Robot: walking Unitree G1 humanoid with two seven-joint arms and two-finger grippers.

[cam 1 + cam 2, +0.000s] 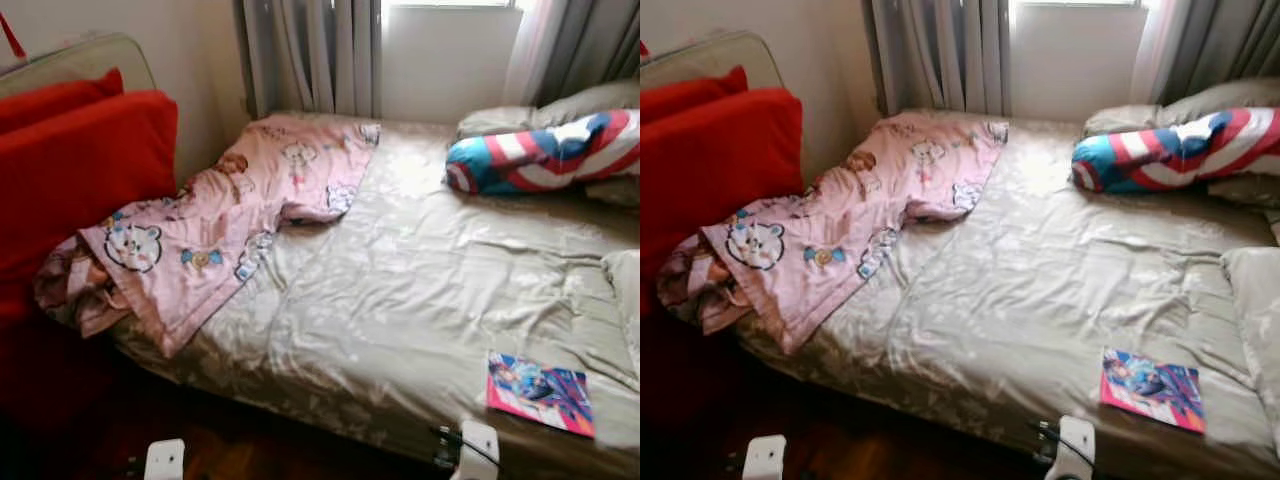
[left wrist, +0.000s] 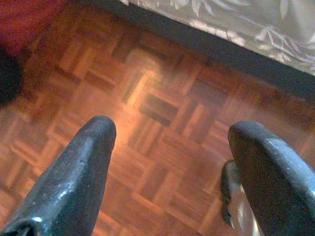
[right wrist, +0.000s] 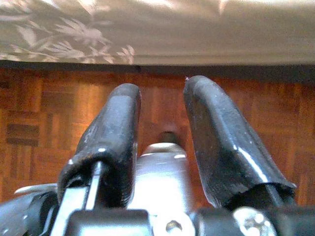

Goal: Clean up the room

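Bed [image 1: 400, 300]: fills most of the scene from the near edge to the far wall; its beige leaf-print sheet is rumpled, with a broad bare stretch across the middle.
Blanket [image 1: 230, 215]: pink with cartoon bears, crumpled along the left side of the bed; its near-left corner spills over the mattress edge toward the floor.
Book [image 1: 540, 392]: bright pink and blue cover, lying flat near the near-right edge of the bed, just inside the drop.
Bolster [image 1: 545, 150]: red, white and blue striped, lying at the far right against grey pillows [image 1: 590, 100].
Red cushions [image 1: 75, 160]: stacked at the left, pressed against the bed's left side and touching the blanket.
Curtains [image 1: 310, 55]: grey, hanging at the far wall on both sides of a bright window.
Floor [image 2: 147, 123]: wood parquet, an open strip along the bed's near edge.
Left gripper [image 2: 170, 142]: fingers spread wide, holding nothing, hanging over the parquet with the bed's hem beyond it.
Right gripper [image 3: 160, 105]: fingers set a narrow gap apart, holding nothing, pointing at the bed's near edge above the floor.
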